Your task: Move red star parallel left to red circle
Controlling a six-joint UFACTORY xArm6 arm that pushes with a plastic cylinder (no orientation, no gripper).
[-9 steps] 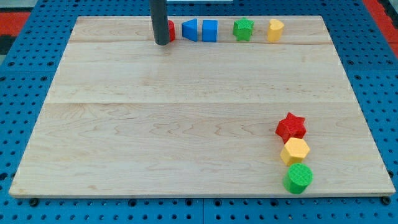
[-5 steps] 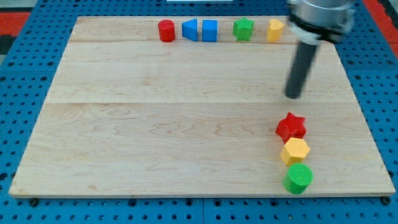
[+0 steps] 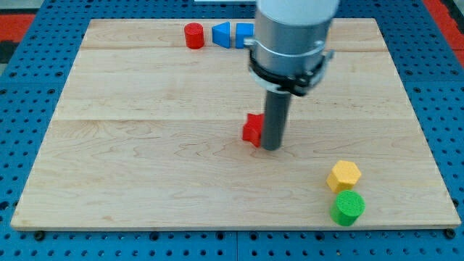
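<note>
Wooden table (image 3: 145, 159): red star (image 3: 252, 129) sat mid-board, touching my tip (image 3: 270, 147) on its right. Gripper in view, low over the board. Best push steadily toward the top-left corner, passing left of red circle (image 3: 193, 35).

We're looking at a robotics lab bench here: a pale wooden board (image 3: 145, 159) lies on a blue perforated mounting plate (image 3: 22, 109) dotted with regular holes, showing along the frame's left, right and bottom edges. A grey cylindrical arm housing (image 3: 293, 32) drops in from the top centre. We see small coloured test blocks scattered on the board.
</note>
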